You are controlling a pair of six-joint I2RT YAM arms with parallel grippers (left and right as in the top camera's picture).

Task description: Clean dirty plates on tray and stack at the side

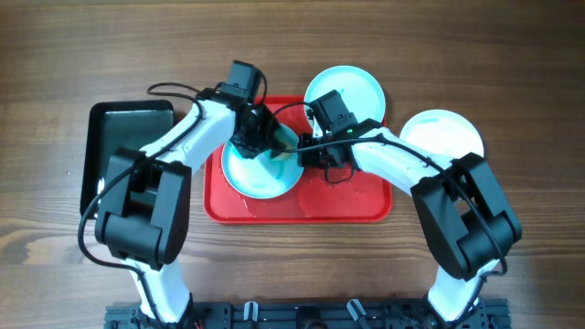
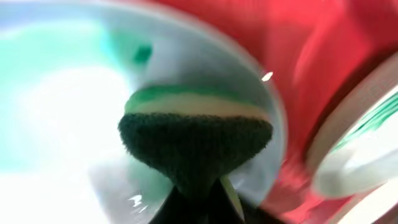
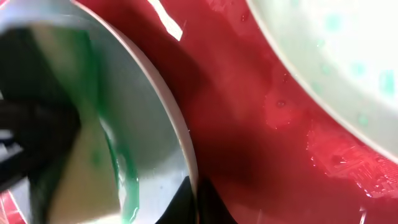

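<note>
- Dark-grained wooden table [image 1: 46, 55] spans the whole view.
- Smaller black rectangular tray [image 1: 114, 137] lies at the left, partly hidden.
- Sponge [image 2: 196, 140]: dark green scouring face, pale layer behind it.
- Black frame [image 1: 302, 315] lines the table's near edge.

I find no legible text, label, brand, number or sign in any view; both wrist views are too blurred to resolve any marking
</note>
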